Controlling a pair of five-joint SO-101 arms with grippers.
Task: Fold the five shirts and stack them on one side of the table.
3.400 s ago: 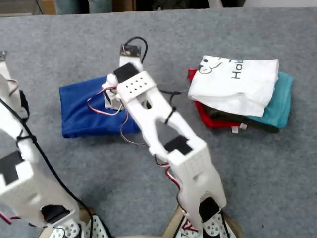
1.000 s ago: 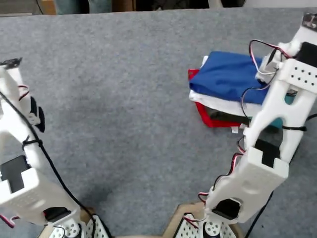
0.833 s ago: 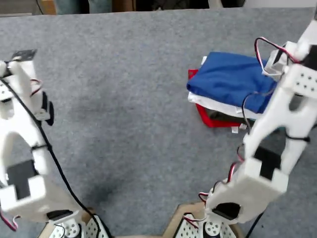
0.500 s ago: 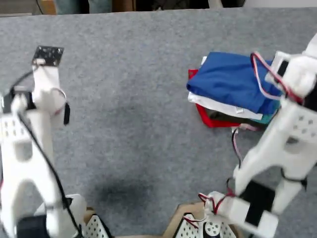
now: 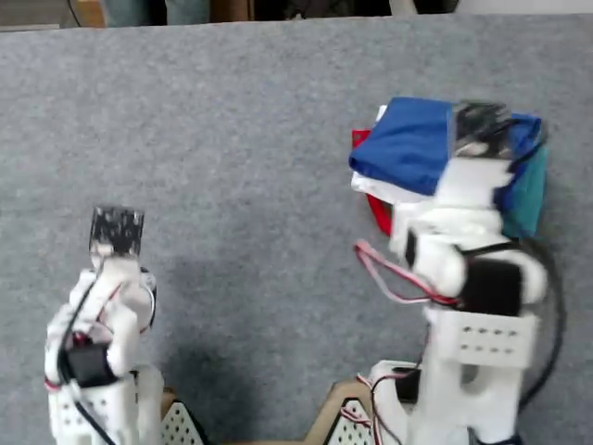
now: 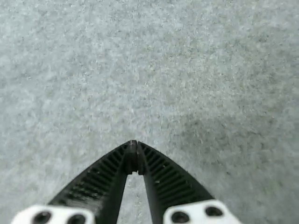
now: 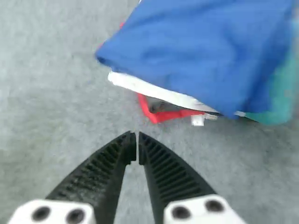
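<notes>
High view: the grey felt table carries a pile of folded shirts on its right side; the blue shirt lies on top, a white shirt shows as a thin edge beneath it, a red shirt pokes out lower still, and a teal shirt shows at the pile's right edge; the right arm stands upright in front of the pile and hides its middle; the left arm stands at the near left corner, well apart from the shirts.

Left wrist view: the left gripper has its two ribbed black jaws pressed tip to tip with nothing between them; it hangs over bare grey felt.

Right wrist view: the right gripper is likewise pinched together and holds nothing; it hangs above the felt just short of the pile; the blue shirt is uppermost; the white shirt, the red shirt and the teal shirt peek out below it.
</notes>
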